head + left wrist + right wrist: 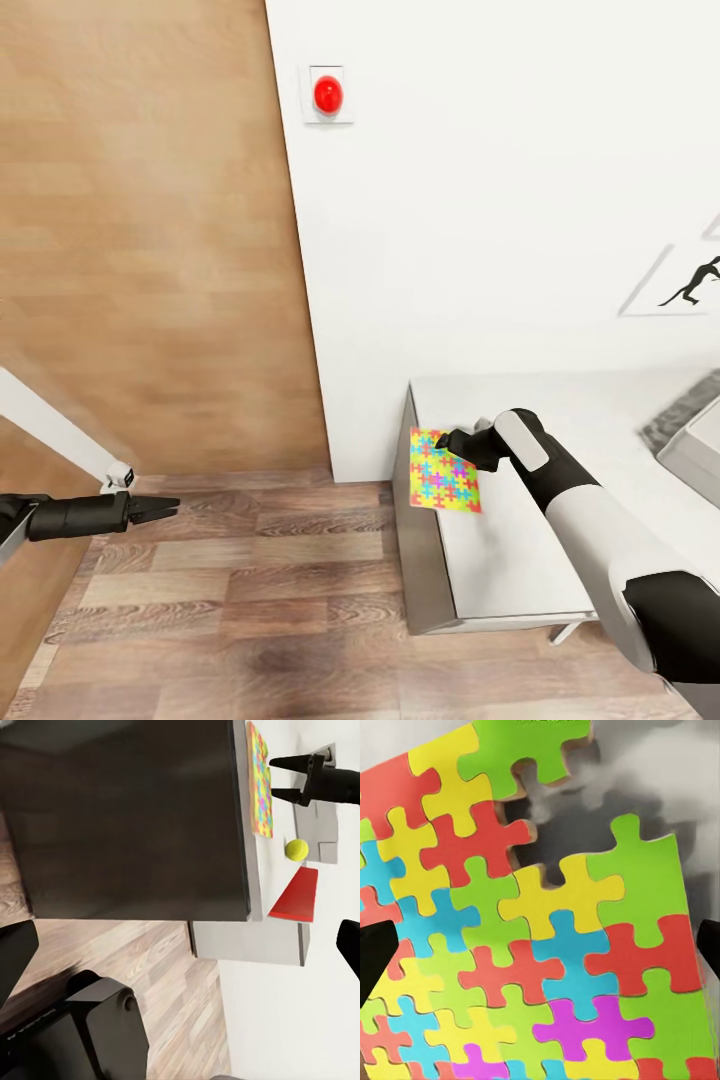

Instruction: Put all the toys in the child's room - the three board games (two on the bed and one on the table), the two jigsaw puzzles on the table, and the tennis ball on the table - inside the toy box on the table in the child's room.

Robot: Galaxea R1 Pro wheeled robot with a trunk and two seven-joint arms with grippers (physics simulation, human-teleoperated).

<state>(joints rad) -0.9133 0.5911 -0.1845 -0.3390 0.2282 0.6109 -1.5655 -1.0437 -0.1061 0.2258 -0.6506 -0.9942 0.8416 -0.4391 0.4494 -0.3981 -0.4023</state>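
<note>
A jigsaw puzzle (443, 483) of yellow, pink, blue and green pieces lies flat on the near left corner of the table (520, 560). My right gripper (446, 438) hovers just above the puzzle's far edge, open, with nothing between its fingers (371, 964). In the left wrist view the puzzle (259, 780) is edge-on, the right gripper (271, 778) is spread beside it, and the tennis ball (296, 849) rests further along the tabletop. The grey toy box (695, 450) sits at the table's right end. My left gripper (165, 508) hangs open over the floor, left of the table.
A red flat object (298, 894) lies on the table past the ball. The table's dark side panel (127, 817) faces my left arm. A white wall with a red button (327, 95) stands behind the table, and wooden panelling (150, 230) is to the left over plank floor (250, 600).
</note>
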